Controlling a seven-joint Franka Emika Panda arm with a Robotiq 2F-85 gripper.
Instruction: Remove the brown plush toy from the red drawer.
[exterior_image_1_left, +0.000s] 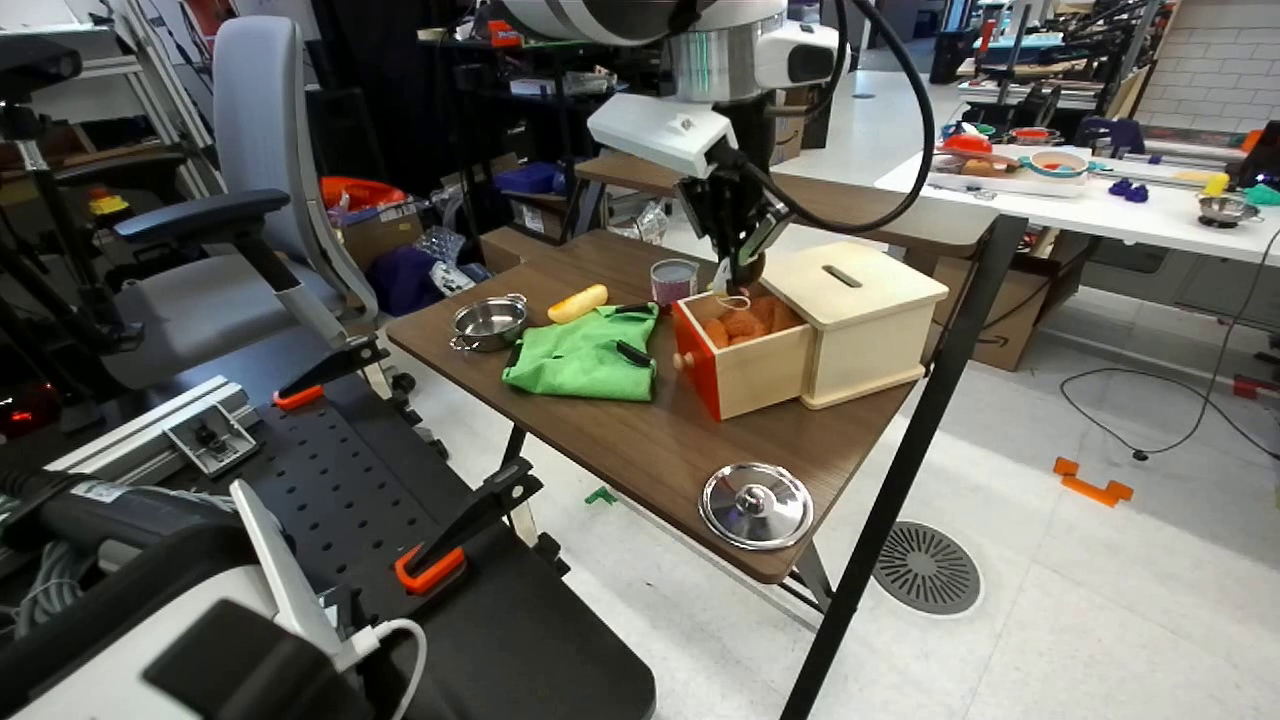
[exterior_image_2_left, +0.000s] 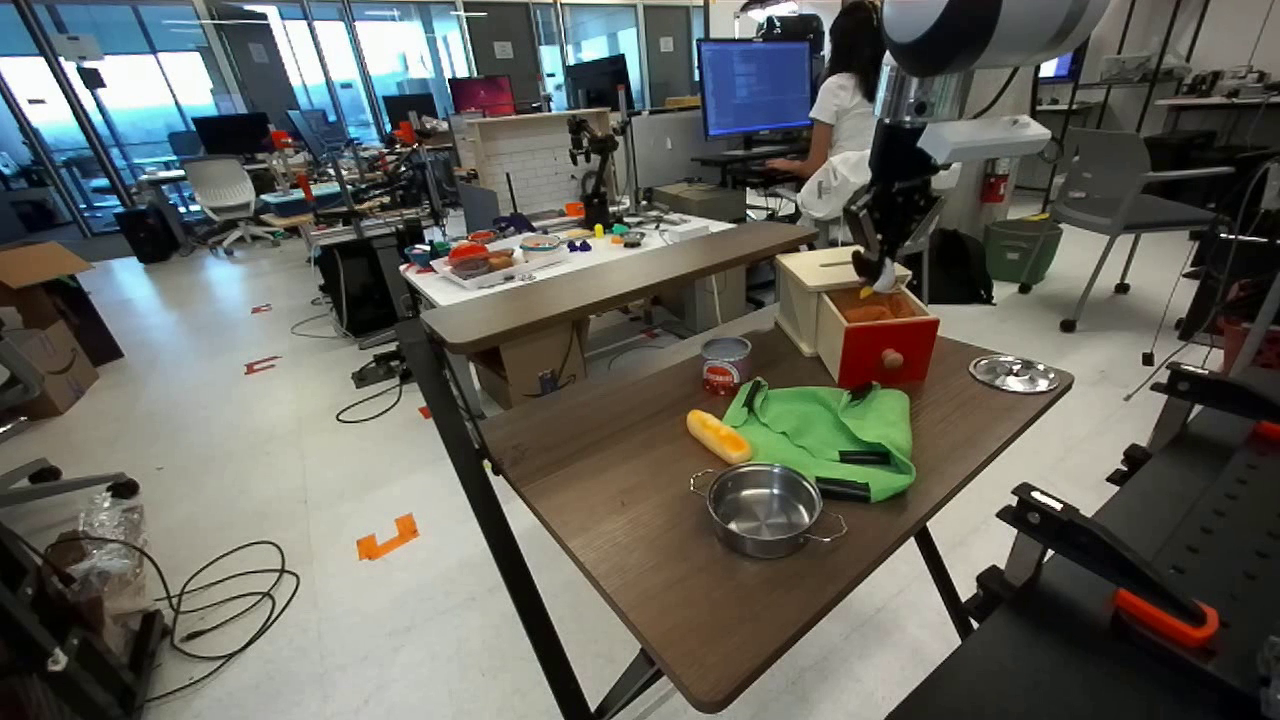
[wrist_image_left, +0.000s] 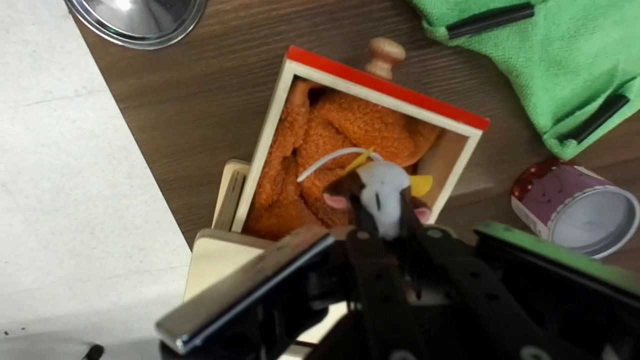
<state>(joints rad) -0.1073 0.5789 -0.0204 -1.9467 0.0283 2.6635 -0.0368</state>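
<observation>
Red drawer: pulled out of its wooden box and open at the top, so access looks settled.
Hand: closed around the plush, a finger at either side of it in the wrist view; the grasp, I judge, is done.
Brown plush toy: a brown-and-white animal with yellow horns and pink ears, hanging from the hand at the drawer's opening in both exterior views. Whether its lowest part is fully above the rim I cannot tell.
White loop: reaches from near the toy's head over the orange cloth; whether it is joined to the toy is unclear.
Orange cloth: lies bunched inside the drawer and, by the task's wording, can remain there.
Tabletop: the toy is not yet set down on it. The can and green cloth are near the drawer, so a landing spot should probably avoid them.
Way out of the drawer: partly done, by my reading; left are a further lift, a move sideways past the walls, then likely lowering and release.
</observation>
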